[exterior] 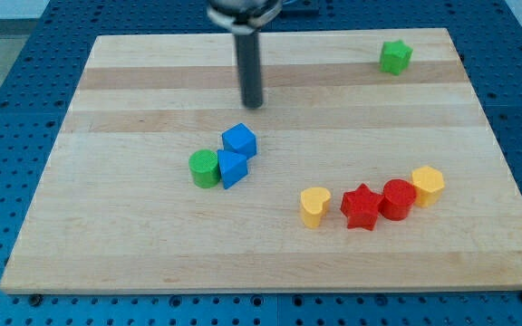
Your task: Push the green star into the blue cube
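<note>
The green star (394, 56) lies near the board's top right corner. The blue cube (239, 140) sits left of the board's middle, touching a second blue block (231, 168) just below it. My tip (254, 104) is at the end of the dark rod, a little above and right of the blue cube, apart from it. The tip is far to the left of the green star.
A green cylinder (204, 168) touches the lower blue block's left side. At lower right stands a row: a yellow heart (314, 206), a red star (362, 206), a red cylinder (398, 198) and a yellow block (428, 184). The wooden board (107, 244) lies on a blue perforated table.
</note>
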You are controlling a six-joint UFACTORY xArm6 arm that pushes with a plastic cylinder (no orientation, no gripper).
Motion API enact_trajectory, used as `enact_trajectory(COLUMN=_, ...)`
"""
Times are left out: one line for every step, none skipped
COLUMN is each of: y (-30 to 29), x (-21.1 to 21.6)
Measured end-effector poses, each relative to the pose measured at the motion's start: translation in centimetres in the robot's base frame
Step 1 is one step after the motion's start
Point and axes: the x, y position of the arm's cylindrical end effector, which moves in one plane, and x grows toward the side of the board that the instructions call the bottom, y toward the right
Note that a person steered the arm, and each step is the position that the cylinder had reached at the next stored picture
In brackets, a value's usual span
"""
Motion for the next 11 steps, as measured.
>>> enact_trajectory(y=9.2, x=-5.8)
enact_trajectory(y=19.2, x=-10.8)
enact_trajectory(y=22.5, x=-13.1)
enact_trajectory(y=23.4, x=-12.2)
enact_trajectory(y=21.6, x=-8.1)
enact_trajectory(y=21.6, x=-7.6)
enact_trajectory(y=20.5, x=-7.1)
enact_trajectory(y=16.9, x=-3.8)
enact_trajectory(y=13.5, x=-0.1)
enact_trajectory(y=11.5, x=3.6)
enact_trajectory(y=12.0, x=3.5)
